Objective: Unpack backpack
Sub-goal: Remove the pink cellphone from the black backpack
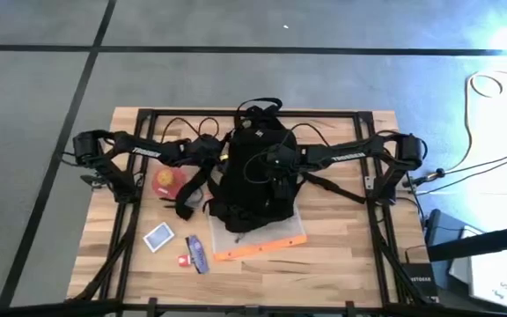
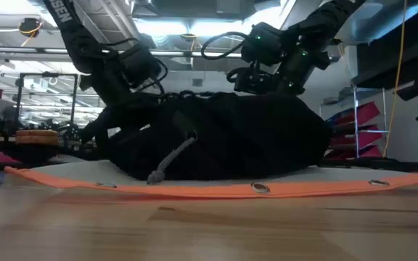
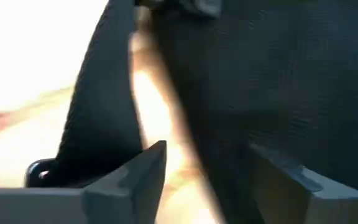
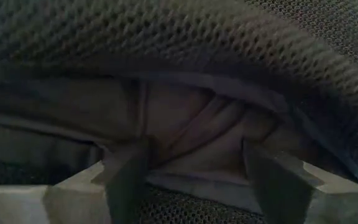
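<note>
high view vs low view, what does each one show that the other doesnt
Only the high view clearly shows the loose items on the table beside the backpack: a red and yellow object, a blue and white card, a small red piece. Only the low view shows the grey cord hanging off the bag and the room behind. Both show the backpack on an orange-edged mat with the left gripper and right gripper at it.

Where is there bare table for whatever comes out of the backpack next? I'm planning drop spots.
Bare wood lies right of the backpack out to the table edge, and along the near edge under the orange-edged mat. Left is crowded: red item, card box, small packets. Both grippers, left and right, work at the backpack.
</note>
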Available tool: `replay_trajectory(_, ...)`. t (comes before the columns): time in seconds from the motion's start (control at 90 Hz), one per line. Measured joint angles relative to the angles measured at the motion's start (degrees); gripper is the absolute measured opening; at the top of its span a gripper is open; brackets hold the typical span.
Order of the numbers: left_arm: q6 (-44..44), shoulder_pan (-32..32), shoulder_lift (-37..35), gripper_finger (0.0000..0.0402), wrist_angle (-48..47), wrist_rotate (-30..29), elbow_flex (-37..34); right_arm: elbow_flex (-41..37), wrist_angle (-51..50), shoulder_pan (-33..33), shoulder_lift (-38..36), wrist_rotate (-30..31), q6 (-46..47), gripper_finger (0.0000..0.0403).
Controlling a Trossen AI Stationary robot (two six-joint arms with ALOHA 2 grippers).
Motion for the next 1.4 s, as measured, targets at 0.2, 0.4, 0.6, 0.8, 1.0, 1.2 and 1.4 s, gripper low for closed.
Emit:
replay_trajectory(0.2, -0.2, 0.27, 2.58, 0.0222, 3.76, 2.03, 0.11, -0.02, 0.13, 0.0, 0.0, 0.0, 0.0, 0.0243)
replay_trajectory(0.4, -2.68, 0.35, 10.61, 0.0219, 14.44, 3.54, 0.38, -0.04, -0.17, 0.0, 0.0, 0.0, -0.02, 0.0243)
replay_trajectory(0.6, -2.18, 0.37, 12.96, 0.0215, 20.55, 5.2, 0.31, -0.04, -0.25, 0.0, 0.0, -0.02, -0.02, 0.0243)
replay_trajectory(0.8, 0.4, 0.32, 13.07, 0.0141, 20.65, 8.62, 0.31, -0.04, -0.09, 0.0, 0.0, -0.02, -0.02, 0.0243)
replay_trajectory(1.0, 2.32, 0.42, 13.11, 0.0012, 21.53, 9.59, 0.2, -0.04, -0.04, 0.0, 0.0, 0.0, -0.02, 0.0243)
replay_trajectory(1.2, 2.84, 0.94, 12.13, 0.0001, 22.32, 10.86, 0.06, -0.04, -0.55, 0.0, 0.0, 0.05, -0.03, 0.0243)
replay_trajectory(1.4, 3.17, 2.4, 6.87, 0.0, 22.28, 12.43, -0.02, 0.0, -3.04, 0.07, -0.22, 5.14, -0.97, 0.0232)
